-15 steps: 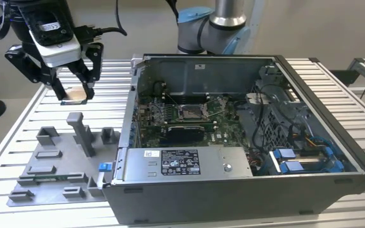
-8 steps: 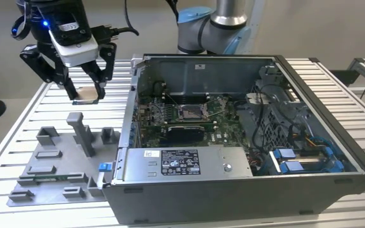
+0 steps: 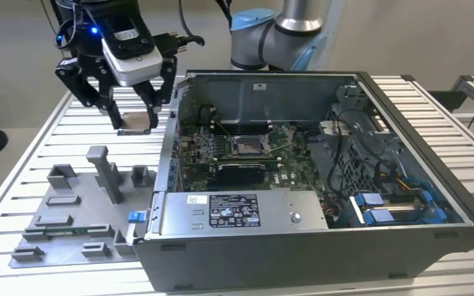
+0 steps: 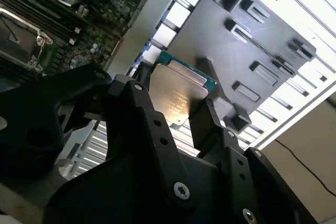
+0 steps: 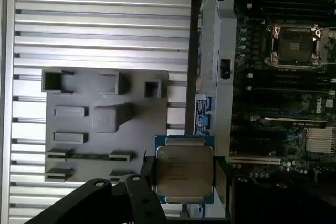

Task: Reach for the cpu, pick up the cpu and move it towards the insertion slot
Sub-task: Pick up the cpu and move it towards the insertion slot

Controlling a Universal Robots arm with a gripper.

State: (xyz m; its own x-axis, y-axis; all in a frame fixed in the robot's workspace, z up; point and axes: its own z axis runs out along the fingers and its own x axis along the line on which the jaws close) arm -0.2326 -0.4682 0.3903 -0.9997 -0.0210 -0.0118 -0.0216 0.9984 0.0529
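The cpu sits clamped between the two black fingers of the pincer, which grips it by opposite edges (the silver top faces up toward the wrist). In the exterior view the pair hangs in the upper left of the frame, above the slatted desk and just outside the open computer case. The pincer points straight down. The insertion slot lies well apart, near the frame's centre.

cpu: silver-topped, held aloft | insertion slot: silvery frame, dark centre
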